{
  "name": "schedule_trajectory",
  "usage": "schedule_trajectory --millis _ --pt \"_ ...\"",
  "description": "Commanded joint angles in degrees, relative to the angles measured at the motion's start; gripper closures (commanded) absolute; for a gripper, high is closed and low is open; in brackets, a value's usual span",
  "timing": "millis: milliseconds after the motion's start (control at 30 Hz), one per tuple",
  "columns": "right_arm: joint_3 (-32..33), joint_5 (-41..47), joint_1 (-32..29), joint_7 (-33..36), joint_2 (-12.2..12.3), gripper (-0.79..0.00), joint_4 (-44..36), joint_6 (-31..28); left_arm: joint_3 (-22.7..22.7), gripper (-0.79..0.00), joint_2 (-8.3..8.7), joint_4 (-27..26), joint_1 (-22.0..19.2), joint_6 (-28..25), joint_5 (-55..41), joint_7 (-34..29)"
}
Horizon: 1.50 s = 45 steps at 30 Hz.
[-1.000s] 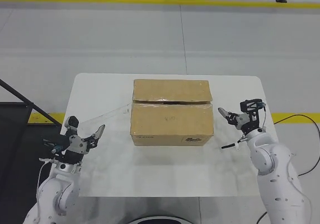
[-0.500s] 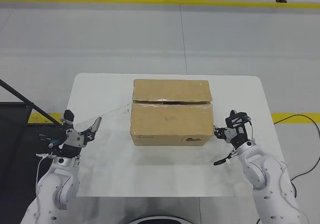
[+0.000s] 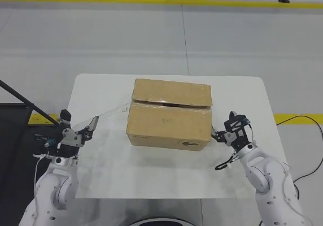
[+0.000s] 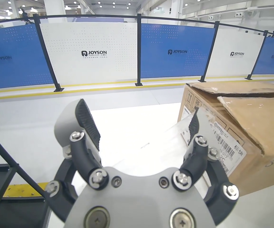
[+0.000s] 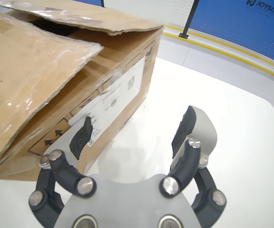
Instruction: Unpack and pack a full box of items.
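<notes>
The white table (image 3: 167, 175) stands on a grey hall floor. The right gripper (image 5: 133, 129) is spread wide and empty, with one pad (image 5: 81, 135) seemingly against the labelled end of the box (image 5: 56, 72) and the other over bare tabletop. It has closed in on that end within the last second, and the box has slid and skewed slightly toward the left gripper (image 4: 141, 122). That gripper is likewise spread and empty, the box just beyond its fingertip. Both flaps (image 3: 173, 91) lie loose on top, so unpacking seems yet to start.
</notes>
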Motion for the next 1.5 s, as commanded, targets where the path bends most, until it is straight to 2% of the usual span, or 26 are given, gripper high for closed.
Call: schedule_trajectory --millis 0,200,433,567,700,967,1067,1267,1467 --pt "1.0 0.9 0.3 0.3 0.0 -0.785 -0.3 1.6 -0.1 -0.785 -0.03 0.0 -0.2 0.1 -0.2 -0.1" --pt "5.0 14.3 2.1 3.4 0.0 -0.785 -1.7 2.6 -0.5 -0.785 -0.18 -0.3 -1.3 0.6 -1.9 -0.1" --pt "8.0 35.6 5.1 9.1 0.5 -0.785 0.7 -6.9 -1.0 -0.785 -0.51 -1.1 -2.0 -1.4 -9.9 -1.1" --pt "9.0 41.4 5.8 10.7 0.9 -0.785 1.0 -10.6 -2.0 -0.785 -0.54 -1.2 -2.0 -2.1 -11.7 -1.3" --pt "10.0 40.9 6.0 12.1 1.3 -0.785 0.3 -11.4 -2.5 -0.785 -0.38 -1.7 -1.6 -4.7 -11.7 -3.2" --pt "10.0 40.9 6.0 12.1 1.3 -0.785 0.3 -11.4 -2.5 -0.785 -0.39 -1.7 -1.6 -4.6 -11.9 -3.3" --pt "9.3 42.1 5.6 12.9 1.3 -0.785 0.4 -10.9 -2.0 -0.785 -0.50 -1.9 -1.8 -5.6 -15.1 -5.1" --pt "7.8 59.3 8.0 26.5 2.1 -0.785 4.8 -13.2 -2.0 -0.785 -0.52 -2.4 -3.0 -7.0 -21.0 -11.1" --pt "6.8 73.5 11.6 40.9 3.1 -0.785 10.1 -11.6 -2.5 -0.785 -0.34 -3.5 -4.5 -9.9 -29.0 -18.9"
